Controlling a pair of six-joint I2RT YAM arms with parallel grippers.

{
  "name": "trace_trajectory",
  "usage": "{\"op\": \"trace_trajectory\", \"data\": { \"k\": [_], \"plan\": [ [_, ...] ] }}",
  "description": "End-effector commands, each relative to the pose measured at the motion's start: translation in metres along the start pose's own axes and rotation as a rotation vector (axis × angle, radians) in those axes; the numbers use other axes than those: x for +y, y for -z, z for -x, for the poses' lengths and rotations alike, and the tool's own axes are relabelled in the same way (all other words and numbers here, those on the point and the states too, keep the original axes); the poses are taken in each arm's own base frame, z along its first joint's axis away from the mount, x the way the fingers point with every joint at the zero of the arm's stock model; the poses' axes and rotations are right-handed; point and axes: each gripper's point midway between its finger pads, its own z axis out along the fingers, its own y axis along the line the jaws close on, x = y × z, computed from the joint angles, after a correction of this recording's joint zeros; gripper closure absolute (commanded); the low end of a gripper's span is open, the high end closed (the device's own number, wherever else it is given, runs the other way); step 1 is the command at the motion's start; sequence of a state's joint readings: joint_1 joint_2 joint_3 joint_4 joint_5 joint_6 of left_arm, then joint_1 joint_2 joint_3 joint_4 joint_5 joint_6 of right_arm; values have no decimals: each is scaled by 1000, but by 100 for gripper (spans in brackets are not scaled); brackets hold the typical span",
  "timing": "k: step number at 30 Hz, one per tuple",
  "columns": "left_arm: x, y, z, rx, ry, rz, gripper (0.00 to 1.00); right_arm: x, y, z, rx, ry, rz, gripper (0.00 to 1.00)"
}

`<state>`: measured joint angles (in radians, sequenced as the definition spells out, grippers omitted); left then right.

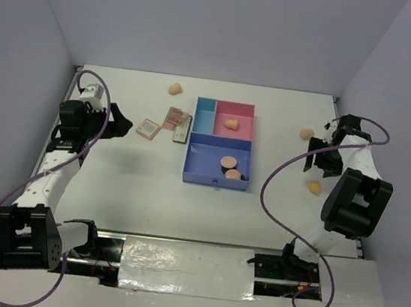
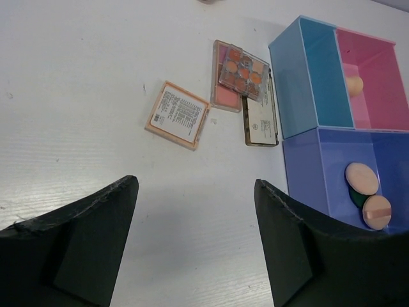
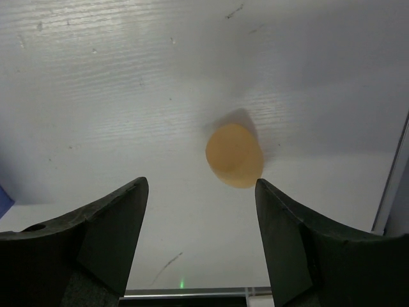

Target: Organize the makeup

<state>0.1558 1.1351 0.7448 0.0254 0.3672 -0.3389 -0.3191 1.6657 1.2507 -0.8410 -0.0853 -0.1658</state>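
Near edge: both arm bases are bolted to the table [image 1: 110, 186].

Right side, nearest item: a peach near sponge [image 1: 314, 186] lies loose on the table beside the right arm's elbow.

Tray [image 1: 187, 159]: the large blue compartment, nearest the arms, holds two peach puffs [image 2: 362, 177] and a dark green disc [image 2: 355, 196] that is partly hidden under them.

Right gripper [image 3: 200, 182]: fingers spread, nothing between them. Its wrist view shows one peach sponge on the table ahead of the fingertips and not touched. I cannot tell which of the two right-side sponges this is.

Left gripper [image 2: 195, 185]: fingers spread and empty, hovering left of the tray and pointing toward the palettes.

Palettes: a square palette [image 2: 178, 115] lies label side up, apart from the rest. A stacked pair of palettes [image 2: 238, 75] overlaps a long palette [image 2: 260, 121], which lies just beside the tray's left wall.

Pink compartment: one tray sponge [image 1: 230, 123] sits inside. The small light-blue compartment shows nothing inside.

Further right: a second sponge [image 1: 307, 134] lies just beyond the right gripper.

Farthest: a lone far sponge [image 1: 175, 88] lies near the back wall, well apart from the tray.
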Motion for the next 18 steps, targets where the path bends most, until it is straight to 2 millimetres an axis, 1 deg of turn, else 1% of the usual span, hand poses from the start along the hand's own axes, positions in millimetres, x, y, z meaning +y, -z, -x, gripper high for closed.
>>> {"op": "trace_trajectory", "data": {
  "k": [1,6,7,12,15,16,18],
  "plan": [
    [-10,5,25,-71,-50,-47,14,-17,-6,-8,44,-15,-58,26],
    [-7,4,24,-69,-36,-54,15,-26,-24,-7,58,-19,-80,32],
    [-7,3,24,-68,-34,-55,15,-27,-27,-8,63,-20,-76,34],
    [-2,2,22,-57,-26,-47,15,-26,-47,-16,103,-16,-63,35],
    [-1,2,21,-55,-27,-43,15,-25,-54,-19,119,-16,-53,38],
    [0,1,20,-54,-25,-40,14,-25,-58,-20,124,-19,-50,44],
    [0,1,20,-51,-26,-44,15,-22,-62,-20,132,-23,-33,52]
  ]
}}
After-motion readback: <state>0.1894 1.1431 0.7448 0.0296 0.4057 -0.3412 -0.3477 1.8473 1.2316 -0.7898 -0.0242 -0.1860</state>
